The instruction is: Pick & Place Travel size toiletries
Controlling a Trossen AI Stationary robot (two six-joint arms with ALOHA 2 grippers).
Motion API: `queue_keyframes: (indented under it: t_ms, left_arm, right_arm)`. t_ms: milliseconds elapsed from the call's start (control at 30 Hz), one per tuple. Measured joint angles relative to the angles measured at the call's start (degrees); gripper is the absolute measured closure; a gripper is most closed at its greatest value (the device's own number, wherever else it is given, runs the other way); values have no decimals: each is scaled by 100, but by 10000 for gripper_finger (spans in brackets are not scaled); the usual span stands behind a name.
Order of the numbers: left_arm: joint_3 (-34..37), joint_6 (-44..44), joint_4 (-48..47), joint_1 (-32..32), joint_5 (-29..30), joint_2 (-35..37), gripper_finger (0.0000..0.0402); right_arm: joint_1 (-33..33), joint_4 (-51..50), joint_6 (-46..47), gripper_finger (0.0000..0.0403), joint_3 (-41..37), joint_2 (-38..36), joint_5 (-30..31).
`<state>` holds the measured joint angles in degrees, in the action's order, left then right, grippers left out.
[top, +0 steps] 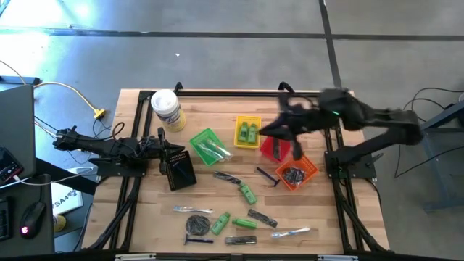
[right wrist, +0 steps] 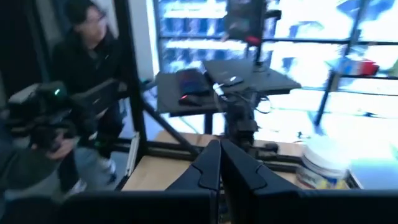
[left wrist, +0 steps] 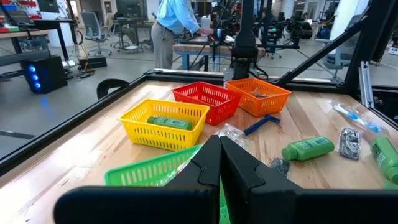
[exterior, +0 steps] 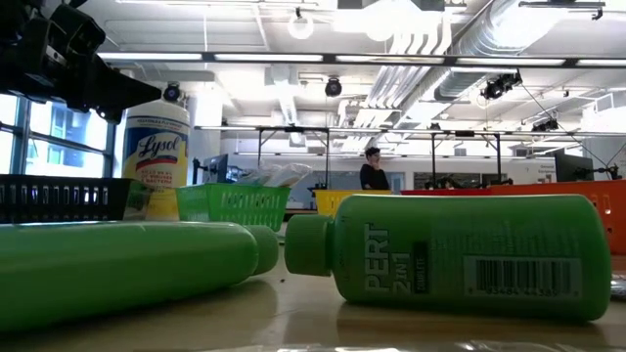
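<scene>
The right gripper (top: 279, 130) hangs over the red basket (top: 270, 148) with its fingers together and nothing between them, so this looks like the gap between a drop-off and the next pick. The left gripper (top: 168, 148), also shut and empty, waits at the left by the black basket (top: 179, 172). The next move, as I judge it, calls for an arm to open its fingers, come down over one of the loose toiletries on the near half of the table (top: 138, 217) and close across its narrow width. Still loose are green bottles (top: 248, 193), a purple razor (top: 267, 175), clear-wrapped pieces (top: 192, 210), a grey disc (top: 197, 224) and dark sticks (top: 262, 218); the flat ones look hard to get under. In the yellow basket (top: 247, 131) lie two green bottles. The green basket (top: 209, 146) holds clear-wrapped silvery pieces, the orange basket (top: 296, 172) a dark heap that is too small to name. The red basket holds a dark stick-like thing; what the black basket holds, I cannot tell. A white-lidded jar (top: 166, 109) stands at the far left corner, apart from the sorting.
</scene>
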<state>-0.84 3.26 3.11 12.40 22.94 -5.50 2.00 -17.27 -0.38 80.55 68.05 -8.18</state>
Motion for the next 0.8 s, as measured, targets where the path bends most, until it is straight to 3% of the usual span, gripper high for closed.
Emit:
queue_keyframes:
  t_ms: [167, 333, 567, 733, 800]
  left_arm:
    - [0, -6, 4, 0, 0, 0, 402]
    - [0, -16, 11, -1, 2, 0, 402]
    - [0, -17, 15, -1, 48, 2, 402]
    - [0, -21, 24, -1, 339, 2, 402]
    - [0, -52, 24, -2, 363, 2, 402]
  right_arm:
    - [395, 1008, 468, 399, -2130, -1595, 887]
    - [787, 2169, 739, 399, -3987, -2754, 1375]
    - [884, 3241, 585, 399, -5768, -4078, 1401]
    - [559, 3307, 675, 399, -6409, -4778, 1181]
    - [452, 3322, 691, 399, -6578, -4984, 785]
